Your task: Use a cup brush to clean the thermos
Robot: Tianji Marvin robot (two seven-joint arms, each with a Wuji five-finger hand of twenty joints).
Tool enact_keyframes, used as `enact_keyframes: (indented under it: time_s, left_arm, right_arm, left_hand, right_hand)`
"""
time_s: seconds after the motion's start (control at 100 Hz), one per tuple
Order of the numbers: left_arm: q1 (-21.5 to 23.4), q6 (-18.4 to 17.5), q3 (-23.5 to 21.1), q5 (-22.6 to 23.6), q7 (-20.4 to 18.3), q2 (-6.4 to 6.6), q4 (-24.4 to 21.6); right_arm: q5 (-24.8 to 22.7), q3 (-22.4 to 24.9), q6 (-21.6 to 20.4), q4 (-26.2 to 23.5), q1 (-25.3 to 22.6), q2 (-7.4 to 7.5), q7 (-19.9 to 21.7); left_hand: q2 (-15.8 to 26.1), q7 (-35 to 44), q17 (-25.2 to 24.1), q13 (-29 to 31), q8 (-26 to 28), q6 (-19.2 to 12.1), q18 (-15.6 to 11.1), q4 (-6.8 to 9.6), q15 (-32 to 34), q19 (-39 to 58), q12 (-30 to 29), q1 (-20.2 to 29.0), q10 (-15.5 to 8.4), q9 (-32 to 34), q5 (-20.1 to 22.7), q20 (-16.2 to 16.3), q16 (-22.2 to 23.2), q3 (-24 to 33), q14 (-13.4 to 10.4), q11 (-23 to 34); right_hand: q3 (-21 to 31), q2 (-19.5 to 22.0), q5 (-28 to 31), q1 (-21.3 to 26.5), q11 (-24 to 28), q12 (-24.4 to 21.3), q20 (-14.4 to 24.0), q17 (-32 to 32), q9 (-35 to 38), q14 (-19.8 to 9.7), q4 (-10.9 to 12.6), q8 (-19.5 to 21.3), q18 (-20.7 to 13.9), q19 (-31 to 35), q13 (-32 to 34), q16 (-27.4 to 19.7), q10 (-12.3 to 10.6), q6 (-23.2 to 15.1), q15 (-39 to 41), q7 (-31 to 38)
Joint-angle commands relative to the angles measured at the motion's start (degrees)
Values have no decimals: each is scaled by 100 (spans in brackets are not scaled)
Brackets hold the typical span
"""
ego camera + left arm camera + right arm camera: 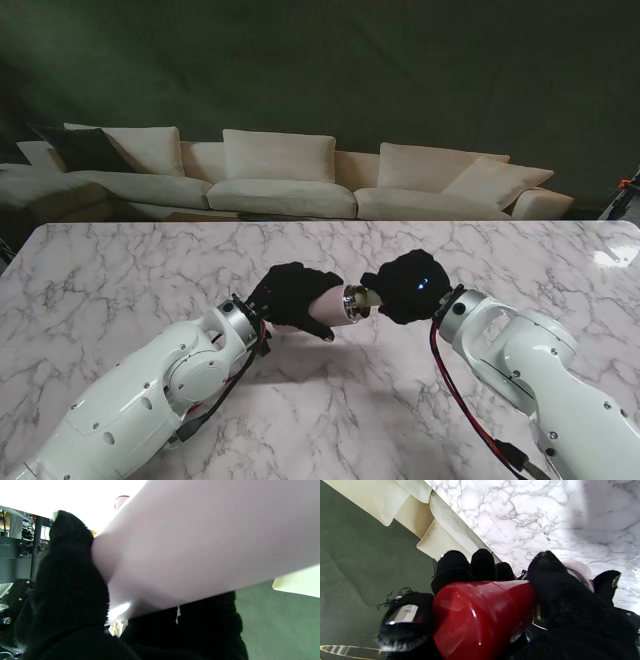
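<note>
1. Thermos [335, 305]: pale pink body with a metal rim; no legible text, brand or number in any view.
2. Cup brush [480, 616]: glossy red handle; no legible marking.
3. Grey equipment panel [11, 555], seen from the left wrist: a few small characters near its upper edge, inverted and too blurred to read.
4. Tabletop [130, 270]: marble veining only; no signs or labels.
</note>
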Motion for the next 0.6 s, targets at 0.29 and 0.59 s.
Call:
enact_keyframes:
  time_s: [0.29,0.59]
  left_arm:
    - [69,34,-143,19,-80,-16,-46]
    - [56,21,-112,18,-73,-22,-98]
  right_arm:
    - [16,316,82,-233,-230,-53,-73]
    - [189,25,137,-41,-16,-53,155]
  left_hand:
    - [2401,763,113,403,119,-1092,-428,321,936,262,167,1890,-581,202,659,140,371,2876,-642,290]
    - [2397,761,115,406,119,-1096,-429,320,943,273,167,1891,-581,198,654,148,372,2875,-649,292]
  right_hand:
    - [691,762,126,1106,224,13,-151,312,197,-226,139,-168,-711,600,523,84,101,-156,757,246]
    - [671,811,264,1178,232,22,-173,331,251,-159,131,-111,-607,659,520,78,175,-295,837,252]
